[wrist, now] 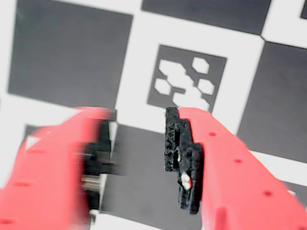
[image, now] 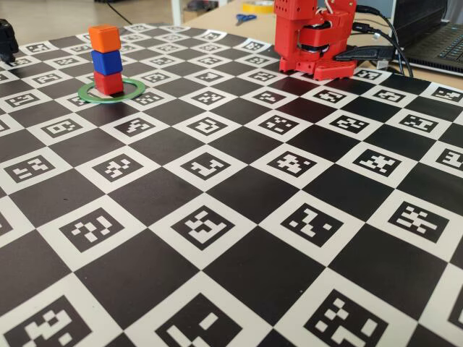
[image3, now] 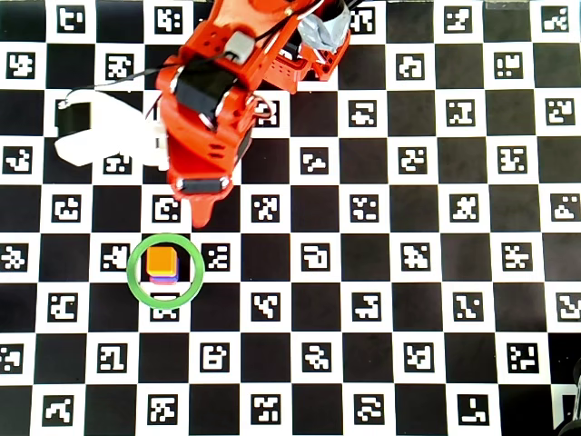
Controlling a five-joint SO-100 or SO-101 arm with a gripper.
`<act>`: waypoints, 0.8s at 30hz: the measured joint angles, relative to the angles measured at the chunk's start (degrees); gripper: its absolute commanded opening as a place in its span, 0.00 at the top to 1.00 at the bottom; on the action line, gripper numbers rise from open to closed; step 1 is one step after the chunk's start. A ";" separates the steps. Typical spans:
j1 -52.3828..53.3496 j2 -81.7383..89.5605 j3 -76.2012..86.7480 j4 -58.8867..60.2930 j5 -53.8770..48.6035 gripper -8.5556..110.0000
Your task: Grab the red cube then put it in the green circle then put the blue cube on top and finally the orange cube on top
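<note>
Red, blue and orange stand in one column: your small solid red plastic cube [image: 108, 82] sits on the board inside the thin flat green ring [image: 134, 90], the deep-blue plastic cube [image: 106, 62] rests on it, and the lighter orange plastic cube [image: 104, 37] caps the pile. From above you see only the orange top [image3: 162, 260] with a sliver of blue at its lower edge, so the tower leans or is offset a little within the ring [image3: 136, 277], yet it stays well inside it. Judged from this, the stacking is done and nothing is left to carry. That explains how your red two-finger gripper [wrist: 139, 148] is held: its jaws are parted with only the checkered marker board [wrist: 72, 52] visible between them, holding nothing, one black pad [wrist: 182, 158] sharp and the other finger blurred. In the overhead view the red arm [image3: 204, 118] is folded back near its base with the fingertip just above the ring in that picture, apart from the cubes. Keep any further move away from the stack, since a brush would likely topple it.
</note>
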 measured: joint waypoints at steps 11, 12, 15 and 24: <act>-5.71 17.67 23.03 -10.11 -9.23 0.97; -6.24 19.16 25.66 -11.78 -10.55 0.97; -8.09 23.99 34.28 -17.31 -15.29 0.97; -15.47 37.53 56.16 -33.75 -26.10 0.97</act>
